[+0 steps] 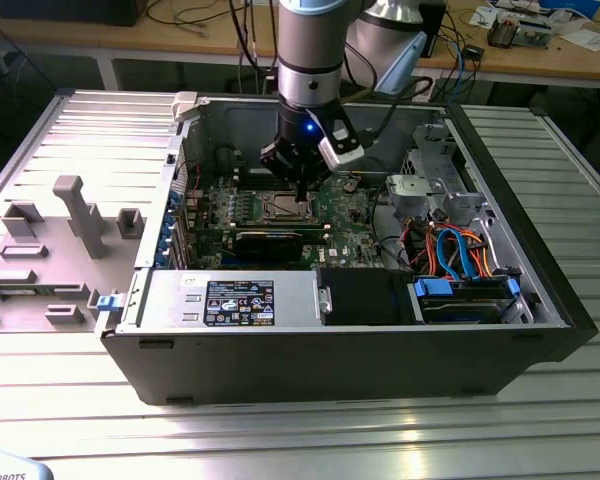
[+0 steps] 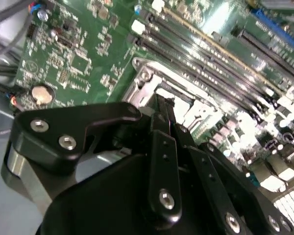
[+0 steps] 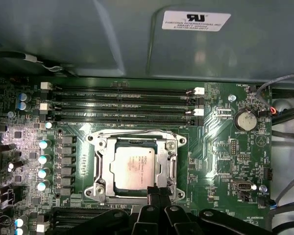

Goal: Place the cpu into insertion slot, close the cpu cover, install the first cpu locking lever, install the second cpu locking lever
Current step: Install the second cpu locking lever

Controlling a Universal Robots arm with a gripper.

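Hand [image 3: 158, 192] clenched over cpu [image 3: 133, 168] in insertion slot [image 3: 99, 166], case on ribbed metal table [image 1: 280, 430].

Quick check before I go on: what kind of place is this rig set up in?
Probably an electronics or robotics lab: an open computer case lies on a ribbed metal table, with a cable-strewn wooden workbench behind, and the gripper over its motherboard.

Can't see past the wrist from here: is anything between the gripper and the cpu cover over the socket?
Nothing visible. In the first wrist view the gripper sits right at the edge of the cpu cover, which lies around the seated cpu.
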